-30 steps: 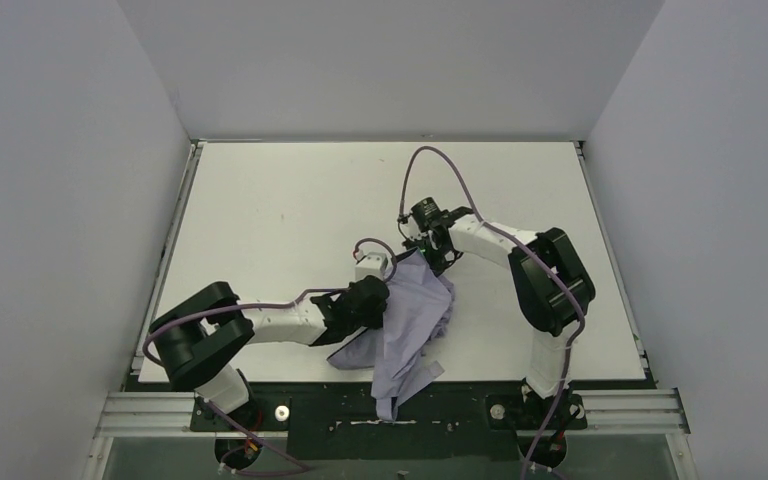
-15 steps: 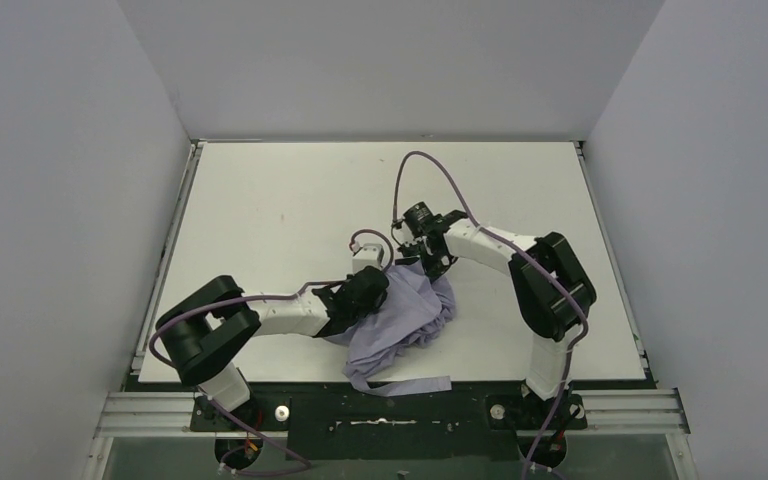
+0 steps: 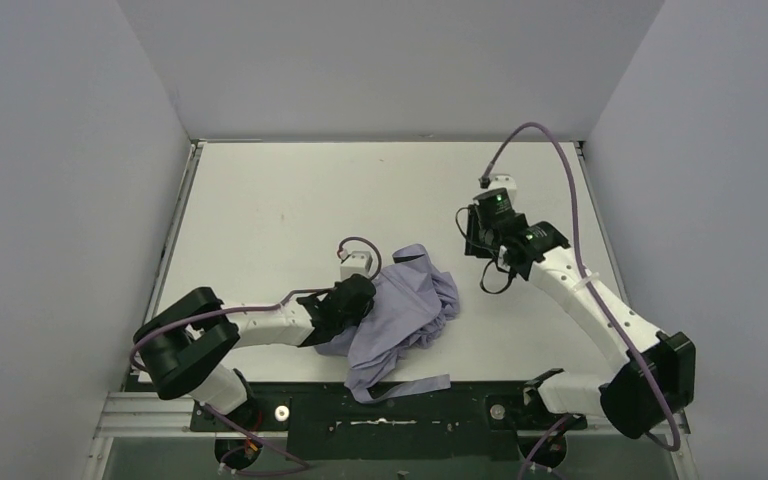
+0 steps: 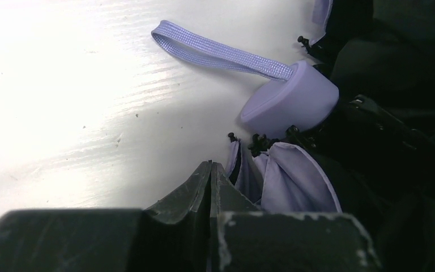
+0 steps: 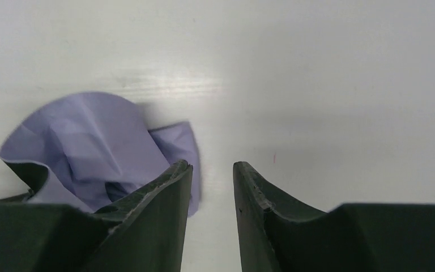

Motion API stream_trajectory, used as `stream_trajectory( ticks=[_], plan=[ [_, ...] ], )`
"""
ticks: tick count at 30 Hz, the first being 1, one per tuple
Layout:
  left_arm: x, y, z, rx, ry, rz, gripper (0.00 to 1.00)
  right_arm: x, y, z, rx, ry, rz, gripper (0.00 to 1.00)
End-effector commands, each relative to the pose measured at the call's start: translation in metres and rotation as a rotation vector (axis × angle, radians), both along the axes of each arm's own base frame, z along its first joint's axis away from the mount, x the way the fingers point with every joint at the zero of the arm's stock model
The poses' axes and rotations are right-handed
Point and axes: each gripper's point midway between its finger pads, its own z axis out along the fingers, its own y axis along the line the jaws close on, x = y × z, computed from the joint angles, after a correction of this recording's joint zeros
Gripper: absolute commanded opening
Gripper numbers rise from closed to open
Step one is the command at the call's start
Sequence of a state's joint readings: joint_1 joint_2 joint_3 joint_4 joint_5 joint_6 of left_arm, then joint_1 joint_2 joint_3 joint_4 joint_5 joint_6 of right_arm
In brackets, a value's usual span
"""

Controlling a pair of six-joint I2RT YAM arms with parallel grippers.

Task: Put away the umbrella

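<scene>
While one umbrella (image 3: 405, 305) lies crumpled | left gripper (image 4: 210, 167) pinched closed | right gripper (image 5: 212, 166) parted, empty

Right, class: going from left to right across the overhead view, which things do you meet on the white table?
left arm's black two-finger gripper → crumpled lavender fabric umbrella → right arm's black two-finger gripper, which stands apart from the umbrella.
</scene>
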State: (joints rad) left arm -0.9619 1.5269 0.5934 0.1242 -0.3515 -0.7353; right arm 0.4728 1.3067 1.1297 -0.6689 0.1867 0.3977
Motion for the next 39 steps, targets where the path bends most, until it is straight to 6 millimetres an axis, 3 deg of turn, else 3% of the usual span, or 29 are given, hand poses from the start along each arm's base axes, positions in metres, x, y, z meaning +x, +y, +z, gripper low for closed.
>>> stream_trajectory(
  ticks=[1, 6, 9, 14, 17, 25, 33, 37, 39],
  plan=[
    [-0.010, 0.014, -0.006, 0.061, 0.038, -0.021, 0.00, -0.061, -0.021, -0.046, 0.019, 0.170, -0.155, 0.35],
    [-0.010, 0.015, 0.003, 0.061, 0.031, -0.036, 0.00, -0.123, 0.000, -0.078, 0.150, 0.269, -0.191, 0.33],
    [-0.011, 0.023, 0.006, 0.084, 0.035, -0.038, 0.00, -0.145, 0.020, -0.090, 0.211, 0.312, -0.176, 0.29],
    [-0.008, 0.030, 0.010, 0.091, 0.032, -0.042, 0.00, -0.161, 0.053, -0.111, 0.276, 0.368, -0.125, 0.23],
    [-0.009, 0.029, 0.009, 0.085, 0.044, -0.055, 0.00, -0.158, 0.066, -0.125, 0.301, 0.394, -0.111, 0.21],
    [-0.015, 0.018, 0.004, 0.050, 0.072, -0.114, 0.00, -0.129, 0.092, -0.136, 0.355, 0.405, -0.065, 0.19],
    [-0.006, 0.009, 0.008, 0.039, 0.075, -0.128, 0.00, -0.046, 0.086, -0.118, 0.391, 0.310, -0.042, 0.18],
    [0.014, 0.010, 0.014, 0.040, 0.056, -0.104, 0.00, -0.010, 0.092, -0.110, 0.367, 0.287, 0.011, 0.18],
    [0.024, 0.013, 0.015, 0.045, 0.053, -0.087, 0.00, 0.002, 0.085, -0.111, 0.325, 0.274, 0.017, 0.18]
  ],
)
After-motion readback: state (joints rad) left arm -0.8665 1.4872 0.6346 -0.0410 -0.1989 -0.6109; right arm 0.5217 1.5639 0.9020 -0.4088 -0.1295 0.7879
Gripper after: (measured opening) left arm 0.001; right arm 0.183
